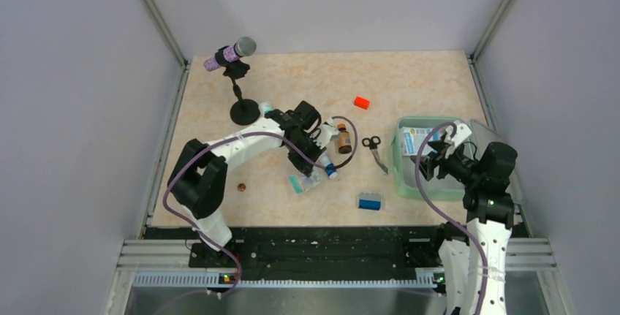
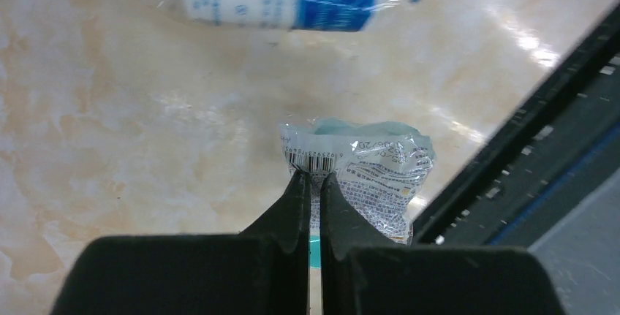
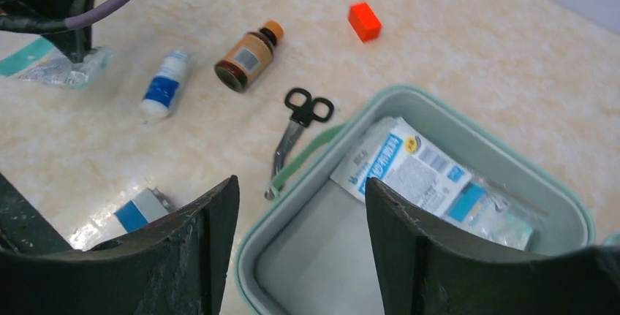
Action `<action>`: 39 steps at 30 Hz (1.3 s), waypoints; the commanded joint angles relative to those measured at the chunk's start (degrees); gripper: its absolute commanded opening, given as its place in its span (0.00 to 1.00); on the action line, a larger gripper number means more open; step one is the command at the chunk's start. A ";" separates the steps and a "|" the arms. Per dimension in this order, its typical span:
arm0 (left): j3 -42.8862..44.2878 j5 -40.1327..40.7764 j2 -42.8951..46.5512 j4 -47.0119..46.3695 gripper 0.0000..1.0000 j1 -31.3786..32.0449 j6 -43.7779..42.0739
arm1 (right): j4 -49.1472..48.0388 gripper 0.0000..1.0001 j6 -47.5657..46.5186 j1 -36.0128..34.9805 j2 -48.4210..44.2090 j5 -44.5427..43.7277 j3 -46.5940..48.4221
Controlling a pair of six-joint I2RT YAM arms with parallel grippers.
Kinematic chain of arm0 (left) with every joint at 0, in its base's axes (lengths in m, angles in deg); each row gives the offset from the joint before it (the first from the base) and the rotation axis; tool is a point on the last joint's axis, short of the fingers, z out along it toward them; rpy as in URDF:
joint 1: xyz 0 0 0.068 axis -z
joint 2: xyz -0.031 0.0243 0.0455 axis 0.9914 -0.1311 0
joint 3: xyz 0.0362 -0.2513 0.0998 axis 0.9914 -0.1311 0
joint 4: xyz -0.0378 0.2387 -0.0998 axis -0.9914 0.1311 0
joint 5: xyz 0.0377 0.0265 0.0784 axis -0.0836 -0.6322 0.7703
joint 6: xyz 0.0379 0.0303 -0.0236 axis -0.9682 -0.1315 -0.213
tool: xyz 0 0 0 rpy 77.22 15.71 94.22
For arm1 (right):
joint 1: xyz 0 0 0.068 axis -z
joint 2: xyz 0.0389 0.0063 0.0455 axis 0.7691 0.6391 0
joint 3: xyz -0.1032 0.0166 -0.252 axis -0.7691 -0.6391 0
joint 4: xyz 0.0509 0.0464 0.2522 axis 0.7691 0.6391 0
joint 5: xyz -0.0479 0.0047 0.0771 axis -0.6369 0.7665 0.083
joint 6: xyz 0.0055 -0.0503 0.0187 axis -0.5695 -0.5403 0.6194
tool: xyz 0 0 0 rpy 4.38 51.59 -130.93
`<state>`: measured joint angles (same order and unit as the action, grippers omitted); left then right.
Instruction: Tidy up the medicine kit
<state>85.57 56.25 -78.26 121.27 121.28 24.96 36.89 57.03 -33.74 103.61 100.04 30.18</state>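
Note:
The medicine kit is a pale mint-green case that lies open at the right of the table. A printed blue-and-white sachet lies in its far part, and the near floor is bare. My right gripper hangs open and empty over the kit's near-left corner; in the top view it sits above the case. My left gripper is shut on the edge of a clear crinkled packet with teal inside, at the table's middle.
A white-and-blue bottle lies beside the packet, with a brown bottle beyond it. Scissors lie left of the kit. An orange-red block, a blue block and a microphone stand are also on the table.

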 commanded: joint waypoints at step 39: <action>28.79 -52.33 -15.47 31.50 0.00 -6.52 -4.16 | 13.02 0.52 -35.23 -68.29 44.04 -26.78 35.66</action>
<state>114.72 7.42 -95.33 151.92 114.72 20.21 53.27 23.00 -101.02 147.30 76.56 64.41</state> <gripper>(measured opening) 0.026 0.568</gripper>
